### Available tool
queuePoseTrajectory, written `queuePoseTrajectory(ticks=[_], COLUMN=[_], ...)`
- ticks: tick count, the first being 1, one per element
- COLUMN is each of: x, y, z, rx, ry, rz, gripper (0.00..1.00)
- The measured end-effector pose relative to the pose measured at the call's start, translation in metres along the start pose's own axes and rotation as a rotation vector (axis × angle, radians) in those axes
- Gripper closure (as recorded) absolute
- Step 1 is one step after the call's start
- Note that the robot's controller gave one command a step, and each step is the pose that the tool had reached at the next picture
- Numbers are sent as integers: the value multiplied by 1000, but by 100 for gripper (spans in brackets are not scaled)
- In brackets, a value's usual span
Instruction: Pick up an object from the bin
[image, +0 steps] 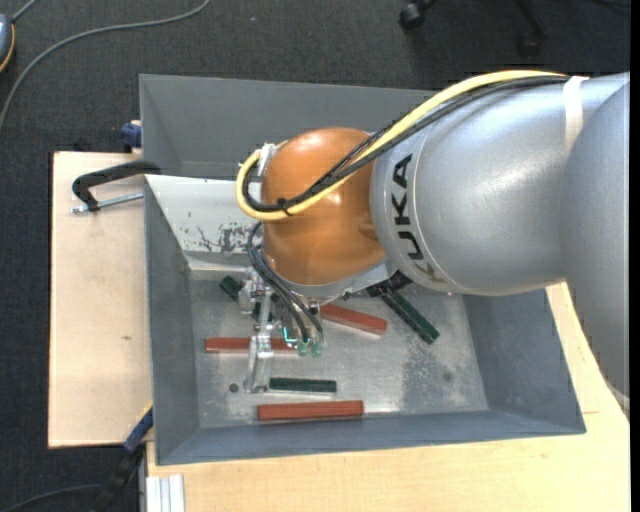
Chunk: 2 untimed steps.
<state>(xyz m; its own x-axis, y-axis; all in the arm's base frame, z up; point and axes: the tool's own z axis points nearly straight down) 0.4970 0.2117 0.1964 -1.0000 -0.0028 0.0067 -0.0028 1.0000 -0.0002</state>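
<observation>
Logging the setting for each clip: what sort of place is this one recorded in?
Probably a robotics lab, not a factory floor: a KUKA arm reaches into a grey metal bin of loose red and green sticks, with dark carpet beyond it.

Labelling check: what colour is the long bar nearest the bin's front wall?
The bar is reddish-brown; camera view.

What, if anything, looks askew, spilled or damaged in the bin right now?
Nothing serious. The red-brown flat bars and dark green flat bars lie scattered at odd angles on the floor of the grey metal bin, none visibly broken. Only dark scuff marks on its far-left wall stand out.
</observation>
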Motion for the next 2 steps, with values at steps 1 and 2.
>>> queuePoseTrajectory(ticks=[1, 2], x=[-52, -45], y=[-18, -4], z=[60, 91], rx=[1, -2], ry=[-7, -4], rz=[-13, 129], gripper=[0, 0])
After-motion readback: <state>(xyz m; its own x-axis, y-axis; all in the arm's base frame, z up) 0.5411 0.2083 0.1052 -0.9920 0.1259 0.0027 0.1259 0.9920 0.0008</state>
